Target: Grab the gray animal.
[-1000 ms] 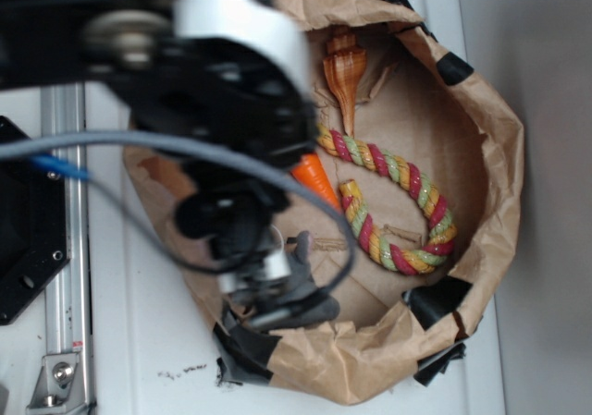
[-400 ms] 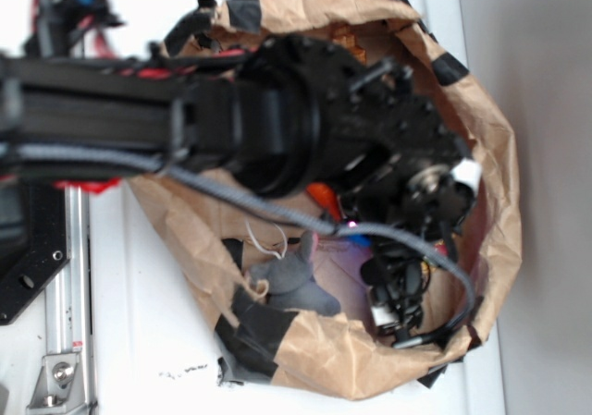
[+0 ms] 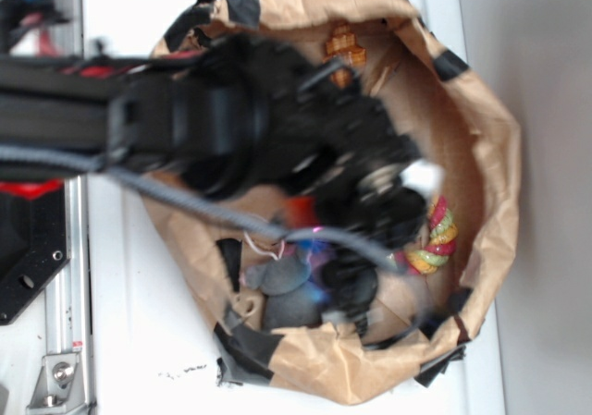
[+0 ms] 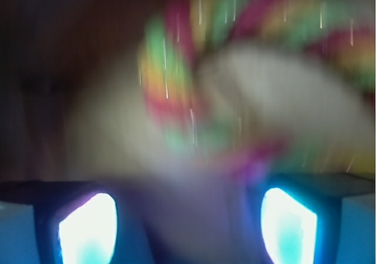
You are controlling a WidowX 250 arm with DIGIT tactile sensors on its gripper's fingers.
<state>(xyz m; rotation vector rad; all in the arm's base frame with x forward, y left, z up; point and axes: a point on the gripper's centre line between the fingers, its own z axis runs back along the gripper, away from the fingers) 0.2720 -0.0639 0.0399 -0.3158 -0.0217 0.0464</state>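
Exterior view: my arm point(image 3: 185, 128) reaches from the left edge across the upper middle of the frame into an open brown paper bag point(image 3: 490, 147) patched with black tape, which stands on the white desk point(image 3: 129, 341). The gray animal point(image 3: 282, 276) lies on the bag floor at lower centre, a thin white string loop point(image 3: 264, 246) showing at its upper left. My claw point(image 3: 347, 290), a blurred dark mass, sits just to the right of the gray animal, close beside it; I cannot tell whether the two touch. A striped rope toy point(image 3: 435, 239) shows at the right of the bag, an orange shape point(image 3: 298, 210) under my wrist, and an orange-brown object point(image 3: 344, 43) near the bag's top.

Wrist view: heavily blurred. The two fingers point(image 4: 88, 229) glow at the lower corners, apart, with a pale blurred mass between them and the rope's colours above. The claw is open and grips nothing.
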